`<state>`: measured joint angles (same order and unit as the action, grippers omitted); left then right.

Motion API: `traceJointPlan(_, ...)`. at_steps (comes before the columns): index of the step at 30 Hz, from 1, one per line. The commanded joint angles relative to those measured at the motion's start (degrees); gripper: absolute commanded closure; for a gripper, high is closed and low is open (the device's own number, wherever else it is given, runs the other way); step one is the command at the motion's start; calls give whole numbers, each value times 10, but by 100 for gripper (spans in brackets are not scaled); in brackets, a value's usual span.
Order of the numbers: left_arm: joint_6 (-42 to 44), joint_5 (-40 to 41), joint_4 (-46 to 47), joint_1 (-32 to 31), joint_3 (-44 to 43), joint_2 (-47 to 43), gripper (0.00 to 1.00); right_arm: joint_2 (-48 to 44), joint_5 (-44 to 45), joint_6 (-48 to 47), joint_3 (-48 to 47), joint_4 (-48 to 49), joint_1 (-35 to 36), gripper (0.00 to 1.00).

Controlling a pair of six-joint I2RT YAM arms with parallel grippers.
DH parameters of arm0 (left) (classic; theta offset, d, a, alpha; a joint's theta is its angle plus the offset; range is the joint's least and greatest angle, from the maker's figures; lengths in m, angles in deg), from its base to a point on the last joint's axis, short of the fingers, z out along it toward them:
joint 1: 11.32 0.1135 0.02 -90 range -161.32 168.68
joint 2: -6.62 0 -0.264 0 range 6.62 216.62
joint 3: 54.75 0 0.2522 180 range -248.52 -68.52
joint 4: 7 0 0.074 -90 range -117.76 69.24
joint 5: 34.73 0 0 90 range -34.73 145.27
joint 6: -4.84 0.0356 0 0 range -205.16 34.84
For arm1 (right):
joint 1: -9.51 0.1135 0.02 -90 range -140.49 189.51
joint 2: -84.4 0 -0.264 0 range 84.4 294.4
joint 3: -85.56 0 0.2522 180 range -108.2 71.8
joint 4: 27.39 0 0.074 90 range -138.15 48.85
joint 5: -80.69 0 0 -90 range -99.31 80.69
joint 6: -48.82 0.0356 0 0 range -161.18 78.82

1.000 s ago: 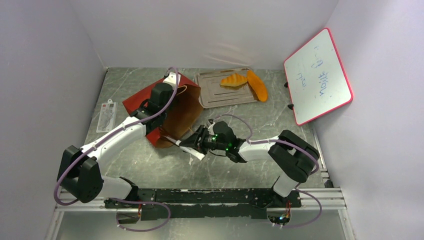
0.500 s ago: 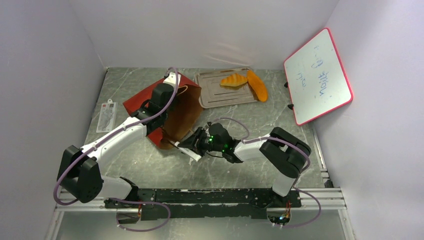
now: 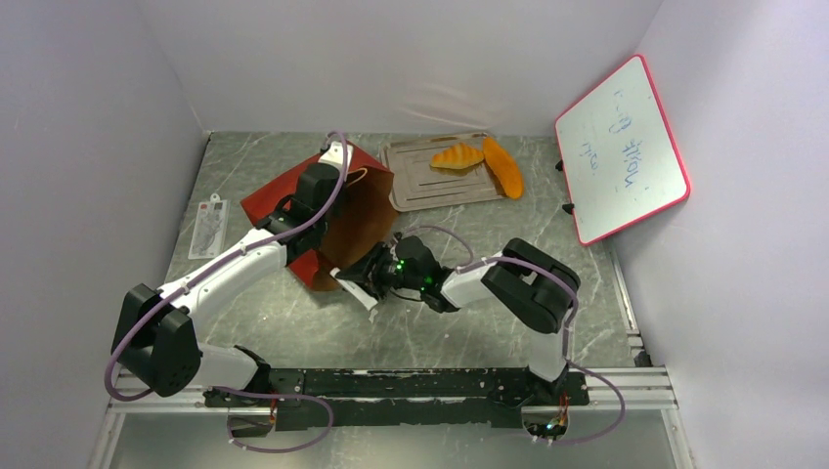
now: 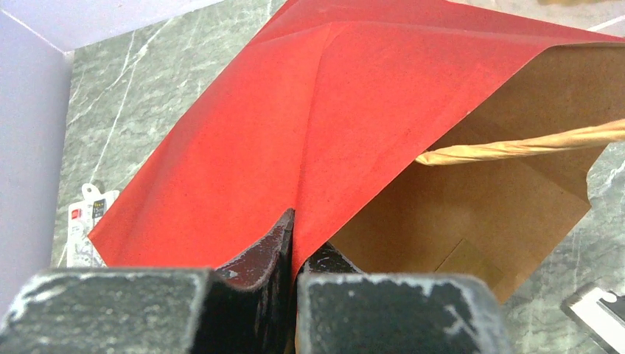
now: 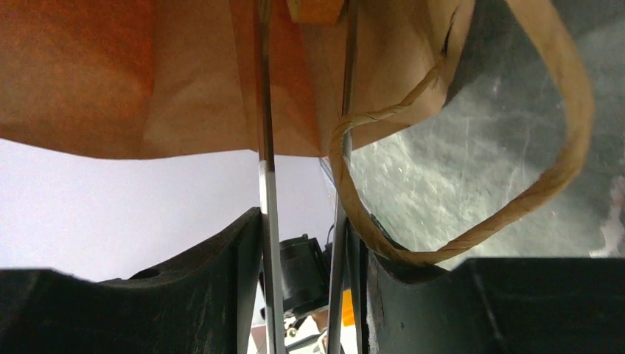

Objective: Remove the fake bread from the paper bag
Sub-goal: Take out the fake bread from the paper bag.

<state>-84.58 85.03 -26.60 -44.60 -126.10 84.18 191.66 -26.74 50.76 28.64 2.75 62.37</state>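
The red paper bag lies on its side, its brown mouth facing right. My left gripper is shut on the bag's upper edge, the red paper pinched between the jaws. My right gripper is at the lower rim of the mouth, jaws narrowly open, pointing into the bag. A small tan piece shows just past its tips. An orange crescent and a long orange piece lie on the silver tray.
A cord handle loops beside my right finger; the other handle crosses the mouth. A red-framed whiteboard leans at the right wall. A small packaged tag lies left of the bag.
My right gripper has moved slightly left, at the rim of the bag's mouth. The left gripper and the bag have stayed put.
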Motion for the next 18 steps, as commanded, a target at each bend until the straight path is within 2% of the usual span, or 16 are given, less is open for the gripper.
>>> traceJointPlan(1, -16, -8, 22, -7, 3, -14, 93, 35, -3, 6, -27, 50, 3, 54)
traceJointPlan(5, -18, -8, 19, -7, 2, -14, 93, 59, -12, 7, -48, 70, 2, 55)
traceJointPlan(6, -19, -6, 18, -7, 1, -13, 93, 62, -14, 6, -52, 71, 1, 58)
traceJointPlan(8, -19, 3, 11, -7, -2, -10, 93, 59, -10, -4, -56, 63, 1, 69)
traceJointPlan(10, -21, 17, 0, -7, -10, -3, 93, 46, -6, -15, -52, 48, 2, 85)
traceJointPlan(12, -27, 38, -13, -7, -20, 8, 93, 30, -4, -25, -46, 32, 1, 95)
traceJointPlan(14, -35, 55, -21, -6, -32, 20, 93, 13, -3, -37, -40, 12, 1, 99)
traceJointPlan(18, -51, 90, -31, 1, -52, 38, 93, -32, 3, -74, -23, -36, 0, 100)
